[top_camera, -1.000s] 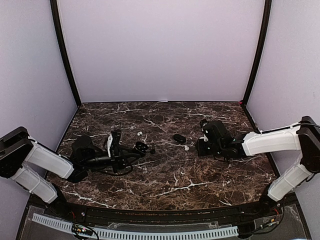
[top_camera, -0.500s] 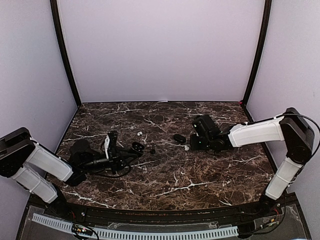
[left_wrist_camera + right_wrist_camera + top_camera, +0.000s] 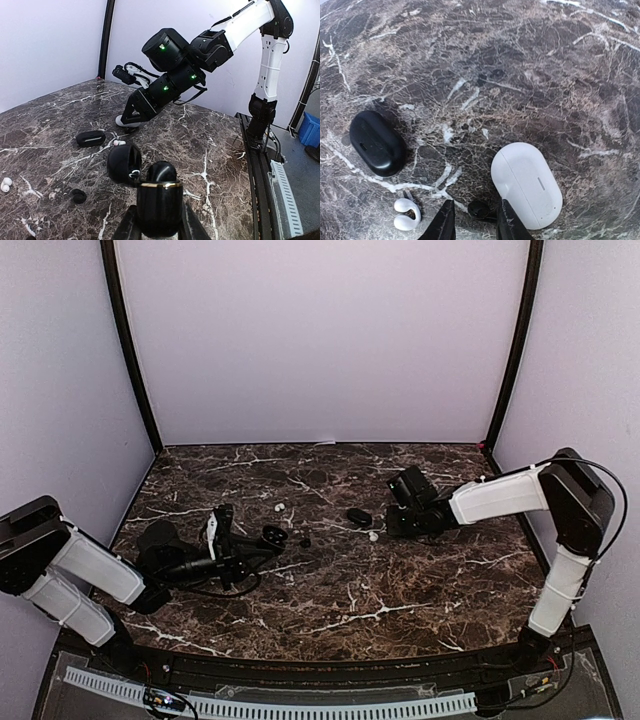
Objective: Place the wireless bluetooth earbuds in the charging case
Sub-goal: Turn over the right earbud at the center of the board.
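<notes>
We see a dark marble table (image 3: 420, 590) with the left arm (image 3: 90, 565) lying low along its left side and the right arm (image 3: 500, 498) reaching in from the right, towards the middle.

The left gripper (image 3: 159, 220) is clenched on the charging case (image 3: 159, 202), a black oval with a gold rim. It is held upright, left of the table's middle, with its lid (image 3: 124, 164) swung open.

The right gripper (image 3: 475, 222) is down at the table surface with its jaws partly apart. In its wrist view a white case (image 3: 526, 184) lies shut just beside one fingertip. A closed black case (image 3: 376, 142) lies further off, apart from the white one.

Between the right gripper's jaws lies a black earbud (image 3: 479, 210) — table shows between it and one finger, so it is straddled rather than pinched. We cannot tell whether the other finger touches it.

A white earbud (image 3: 406, 214) lies on the marble just outside those jaws, near the closed black case. A second black earbud (image 3: 304, 541) lies loose just right of the held charging case. A second white earbud (image 3: 280, 507) lies a little farther back — apart from everything else.
</notes>
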Controlling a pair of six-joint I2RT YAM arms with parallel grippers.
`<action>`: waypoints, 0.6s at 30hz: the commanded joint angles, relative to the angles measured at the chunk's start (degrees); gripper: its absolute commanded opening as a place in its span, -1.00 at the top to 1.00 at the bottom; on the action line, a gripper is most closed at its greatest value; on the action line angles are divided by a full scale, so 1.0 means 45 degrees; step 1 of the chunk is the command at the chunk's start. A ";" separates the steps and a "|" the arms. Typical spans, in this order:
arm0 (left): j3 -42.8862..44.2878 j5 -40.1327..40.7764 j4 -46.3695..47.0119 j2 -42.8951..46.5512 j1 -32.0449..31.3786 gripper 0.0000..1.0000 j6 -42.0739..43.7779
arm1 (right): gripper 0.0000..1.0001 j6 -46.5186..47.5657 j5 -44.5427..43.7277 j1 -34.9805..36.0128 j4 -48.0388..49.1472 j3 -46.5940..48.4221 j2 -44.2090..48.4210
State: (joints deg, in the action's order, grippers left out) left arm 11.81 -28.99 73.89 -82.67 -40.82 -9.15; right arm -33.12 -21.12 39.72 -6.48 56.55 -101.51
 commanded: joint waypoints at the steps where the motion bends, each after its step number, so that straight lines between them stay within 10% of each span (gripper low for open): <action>1: -0.0256 -0.0157 0.0267 0.0472 -0.0063 0.84 0.0315 | 0.46 -0.0064 0.0315 -0.0113 0.0170 0.0318 -0.0392; 18: -0.0186 -0.0315 0.0079 0.0537 -0.0050 0.84 0.0484 | 0.59 0.0089 0.0573 -0.0251 0.0105 0.0753 -0.1138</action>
State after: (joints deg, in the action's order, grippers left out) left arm 11.86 -29.52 73.58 -81.73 -40.82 -7.86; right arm -33.08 -19.42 39.00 -6.52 58.65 -106.00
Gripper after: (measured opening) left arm 0.261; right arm 0.211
